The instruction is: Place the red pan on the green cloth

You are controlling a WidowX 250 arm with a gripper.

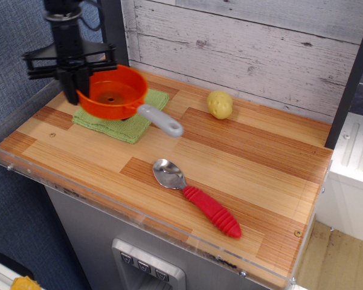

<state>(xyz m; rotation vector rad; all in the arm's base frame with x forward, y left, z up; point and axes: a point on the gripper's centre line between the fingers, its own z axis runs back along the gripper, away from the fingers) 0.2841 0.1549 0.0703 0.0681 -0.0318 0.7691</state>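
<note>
The red pan is an orange-red toy saucepan with a grey handle pointing right. My gripper is shut on the pan's left rim and holds it tilted, just above the green cloth. The cloth lies at the back left of the wooden table, mostly hidden under the pan. The pan's handle reaches past the cloth's right edge.
A steel spoon with a red handle lies near the table's front middle. A yellow potato-like toy sits at the back near the plank wall. A clear raised rim runs along the table's front edge.
</note>
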